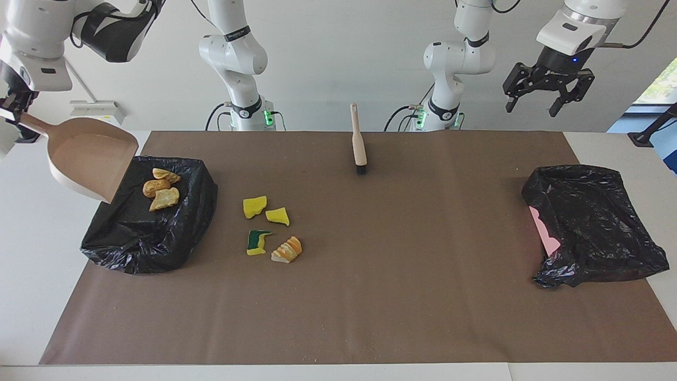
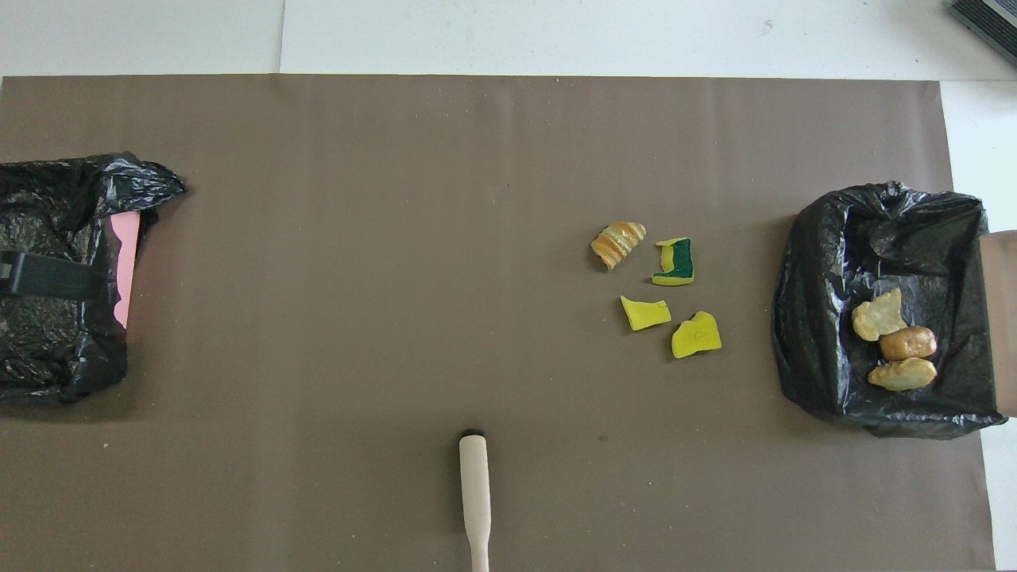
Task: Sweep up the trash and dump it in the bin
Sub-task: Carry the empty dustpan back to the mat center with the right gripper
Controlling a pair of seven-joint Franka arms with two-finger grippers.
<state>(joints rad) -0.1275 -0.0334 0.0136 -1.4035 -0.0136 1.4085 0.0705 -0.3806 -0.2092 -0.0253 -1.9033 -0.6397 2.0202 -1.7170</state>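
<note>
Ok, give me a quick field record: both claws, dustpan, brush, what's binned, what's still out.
right claw: shut on the dustpan handle, raised beside the bin at the right arm's end
left claw: open, empty, high over the bin at the left arm's end
dustpan: tilted, empty
binned: three bread chunks on the bin liner
still out: two yellow sponge pieces, green-backed sponge, striped pastry, on the mat beside the right arm's bin
brush: lying on the mat, nearer the robots than the scraps
</note>
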